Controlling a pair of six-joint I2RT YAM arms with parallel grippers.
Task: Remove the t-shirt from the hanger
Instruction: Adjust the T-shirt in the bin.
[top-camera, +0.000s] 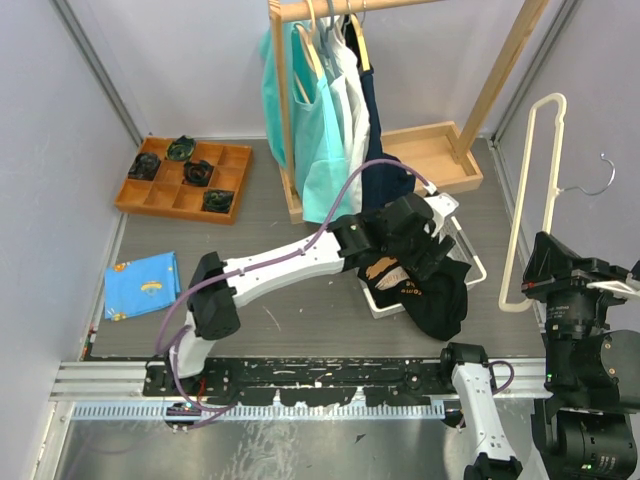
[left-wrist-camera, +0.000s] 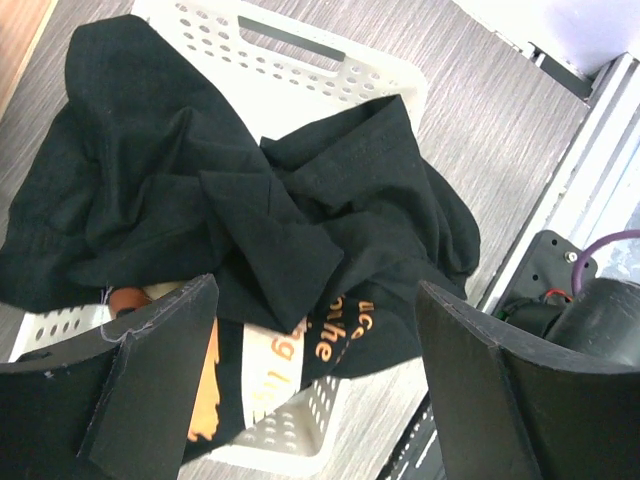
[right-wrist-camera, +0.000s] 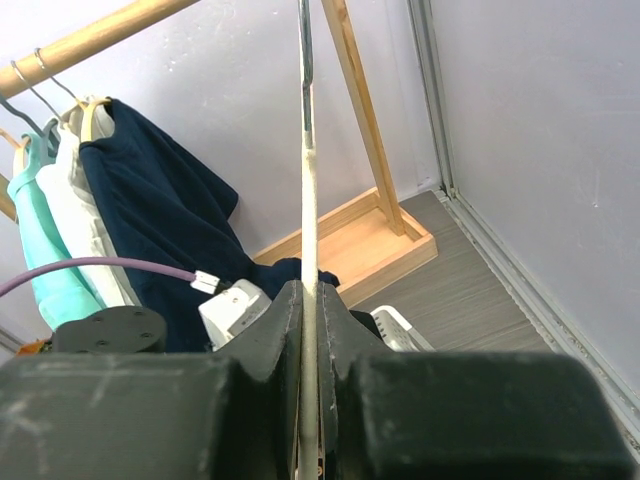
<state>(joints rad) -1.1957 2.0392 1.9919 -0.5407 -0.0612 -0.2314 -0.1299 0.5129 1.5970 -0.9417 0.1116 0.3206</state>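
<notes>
Left claw (left-wrist-camera: 312, 375): jaws stand wide apart with nothing between them. In the left wrist view the two dark fingers (left-wrist-camera: 150, 385) fill the lower left and lower right of the frame. The black t-shirt (left-wrist-camera: 250, 200) lies directly beyond the gap, clear of both pads. In the top view this claw (top-camera: 425, 238) sits right of centre, above the upper part of the same garment.

T-shirt: off the hanger, crumpled in a white perforated basket (left-wrist-camera: 330, 70). Its orange and cream print shows near the lower centre of the wrist view. Black cloth spills over the basket rim at the left and right. In the top view the t-shirt (top-camera: 440, 295) hangs over the lower right corner of the basket (top-camera: 380, 302), which stands on the grey bench (top-camera: 300, 320).

Right claw (right-wrist-camera: 308, 335): jaws drawn together and clamped on the cream hanger (right-wrist-camera: 308, 200), which runs as a thin vertical strip up the centre of the right wrist view. In the top view the right claw (top-camera: 545, 285) is at the right edge. The hanger (top-camera: 530, 190) stands upright above it, bare, well apart from the t-shirt, with its metal hook (top-camera: 600, 182) pointing right.

Surroundings: a wooden rack (top-camera: 285, 110) at top centre carries teal, white and navy garments. A wooden compartment tray (top-camera: 175, 213) with dark rolled items sits at upper left. A blue cloth (top-camera: 143, 285) lies flat at the left.
</notes>
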